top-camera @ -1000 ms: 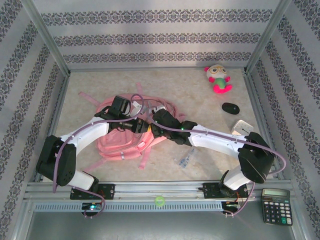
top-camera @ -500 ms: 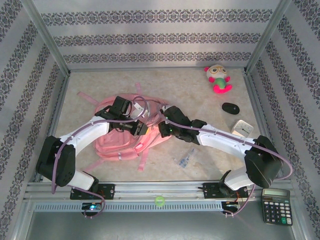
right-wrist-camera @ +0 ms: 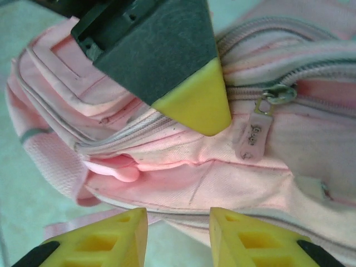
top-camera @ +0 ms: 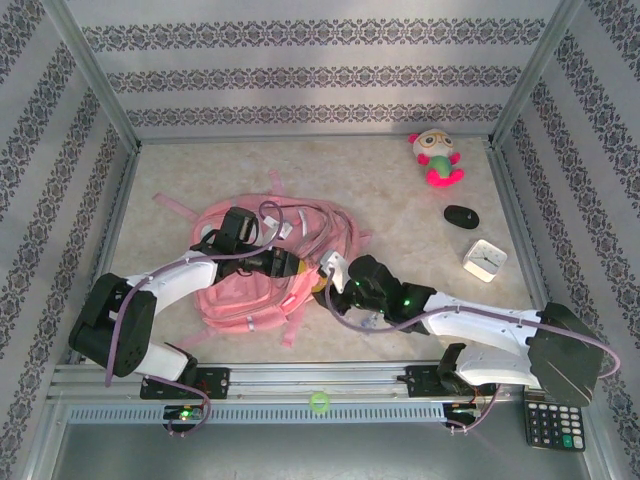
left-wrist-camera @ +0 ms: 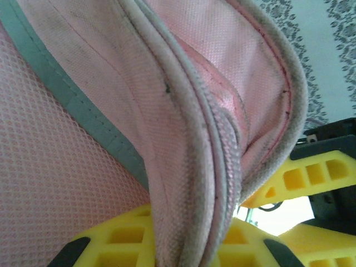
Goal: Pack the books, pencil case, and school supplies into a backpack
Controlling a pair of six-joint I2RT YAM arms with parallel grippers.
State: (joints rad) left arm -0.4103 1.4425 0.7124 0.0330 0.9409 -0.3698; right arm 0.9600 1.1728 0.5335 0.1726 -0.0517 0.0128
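The pink backpack [top-camera: 245,285] lies flat on the table, left of centre, straps spread behind it. My left gripper [top-camera: 288,265] is shut on the backpack's zipper-edged rim [left-wrist-camera: 183,167], and the fabric runs down between its yellow fingers [left-wrist-camera: 111,245]. My right gripper [top-camera: 330,278] is open just off the backpack's right edge. Nothing sits between its yellow fingers [right-wrist-camera: 94,245], which hover over the pink fabric [right-wrist-camera: 222,178] below a zipper pull [right-wrist-camera: 255,133]. The left gripper's yellow fingertip [right-wrist-camera: 194,105] crosses the top of that view. The books and pencil case are out of view. The right forearm covers the school supplies.
A pink-and-green plush toy [top-camera: 436,158] sits at the back right, with a black oval object [top-camera: 461,216] and a small white clock [top-camera: 484,260] nearer. A black calculator [top-camera: 552,420] lies beyond the front rail at right. A green ball [top-camera: 318,402] rests on the rail.
My right arm drew back toward the near edge, off the backpack's top, and its gripper opened. The left gripper stayed shut on the rim and shifted slightly nearer with the backpack.
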